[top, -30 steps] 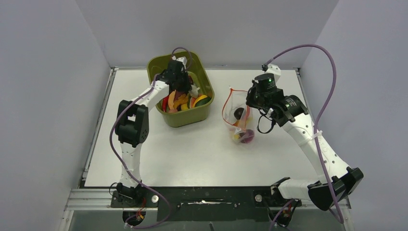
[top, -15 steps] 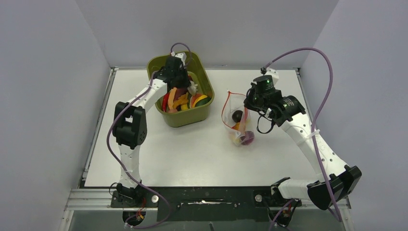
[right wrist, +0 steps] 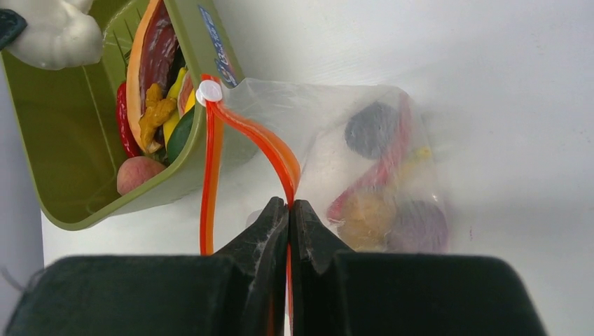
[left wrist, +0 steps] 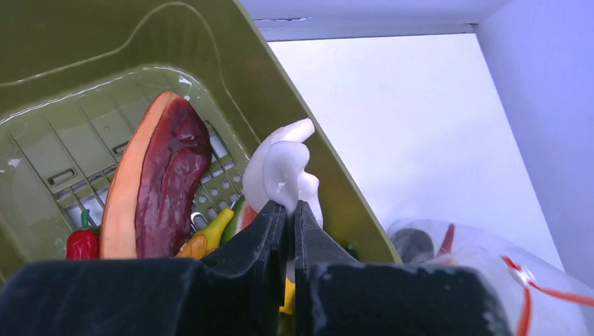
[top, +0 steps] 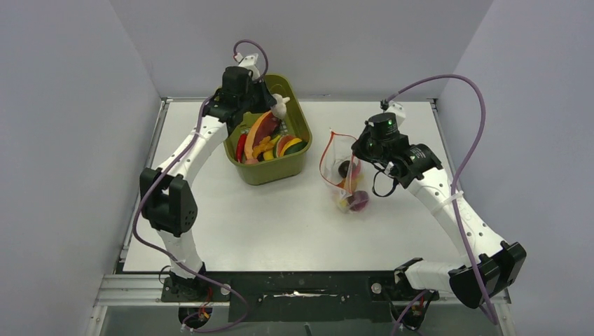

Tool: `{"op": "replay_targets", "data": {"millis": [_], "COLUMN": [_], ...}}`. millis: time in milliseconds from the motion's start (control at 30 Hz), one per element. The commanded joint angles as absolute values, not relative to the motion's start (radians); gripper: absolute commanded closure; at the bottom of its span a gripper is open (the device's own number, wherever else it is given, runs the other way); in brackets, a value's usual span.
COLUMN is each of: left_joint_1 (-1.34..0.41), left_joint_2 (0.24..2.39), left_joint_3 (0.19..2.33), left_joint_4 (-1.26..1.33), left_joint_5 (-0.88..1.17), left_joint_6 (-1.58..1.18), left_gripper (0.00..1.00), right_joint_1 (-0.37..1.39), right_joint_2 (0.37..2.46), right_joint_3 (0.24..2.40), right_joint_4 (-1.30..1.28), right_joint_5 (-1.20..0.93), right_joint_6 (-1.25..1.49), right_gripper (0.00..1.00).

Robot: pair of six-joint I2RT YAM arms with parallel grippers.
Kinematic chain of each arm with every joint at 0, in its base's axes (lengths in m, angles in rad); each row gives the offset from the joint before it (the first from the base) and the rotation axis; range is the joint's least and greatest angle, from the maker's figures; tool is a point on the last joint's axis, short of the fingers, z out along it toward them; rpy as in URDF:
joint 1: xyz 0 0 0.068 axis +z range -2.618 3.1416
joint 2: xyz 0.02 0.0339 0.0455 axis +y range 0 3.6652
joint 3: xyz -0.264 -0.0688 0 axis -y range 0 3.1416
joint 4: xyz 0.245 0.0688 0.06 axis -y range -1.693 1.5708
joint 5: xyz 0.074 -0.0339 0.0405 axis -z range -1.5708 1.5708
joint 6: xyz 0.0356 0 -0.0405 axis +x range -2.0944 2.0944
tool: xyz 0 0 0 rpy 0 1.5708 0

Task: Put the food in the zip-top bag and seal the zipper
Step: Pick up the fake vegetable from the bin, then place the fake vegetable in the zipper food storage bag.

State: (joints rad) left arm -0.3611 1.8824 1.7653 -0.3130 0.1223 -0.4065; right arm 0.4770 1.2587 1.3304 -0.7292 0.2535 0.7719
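Currently the zip-top bag sits on the bench just right of the olive-green bin. Its mouth gapes, and the red-orange zipper is unsealed, curving up to a white slider close to the bin's wall. Inside the bag lie a dark round piece, a purple piece, and something red and something yellow, both blurred by the plastic. The right end effector is pinched together on the zipper at the bag's mouth edge, holding that side up. More food lies in the bin: a long, orange-rimmed dark red slice, a red pepper, and yellow and green bits low among them. Over the bin's right wall, the left end effector is clamped on a white lumpy piece, held above the rim and apart from the food below.
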Motion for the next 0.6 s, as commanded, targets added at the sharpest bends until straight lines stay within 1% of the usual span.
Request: {"op": "replay_targets", "data": {"millis": [0,200,267,467,567], "left_joint_1": [-0.368,-0.374,-0.386,-0.479,-0.523], "left_joint_2": [1.743,1.633,1.605,1.544,1.514], "left_joint_3": [1.680,1.554,1.522,1.484,1.421], "left_joint_4": [-0.176,-0.086,-0.054,-0.034,0.042], "left_joint_5": [0.221,0.346,0.396,0.453,0.521], "left_joint_6": [-0.394,-0.431,-0.449,-0.481,-0.551], "left_gripper": [1.00,1.00,1.00,1.00,1.00], "right_joint_1": [0.472,0.474,0.479,0.477,0.478], "right_joint_2": [1.200,1.191,1.180,1.151,1.144], "right_joint_3": [1.270,1.212,1.172,1.112,1.114], "right_joint_4": [-0.595,-0.500,-0.454,-0.355,-0.350], "right_joint_5": [0.218,0.177,0.199,0.237,0.218], "right_joint_6": [0.795,0.795,0.785,0.779,0.782], "right_gripper": [1.00,1.00,1.00,1.00,1.00]}}
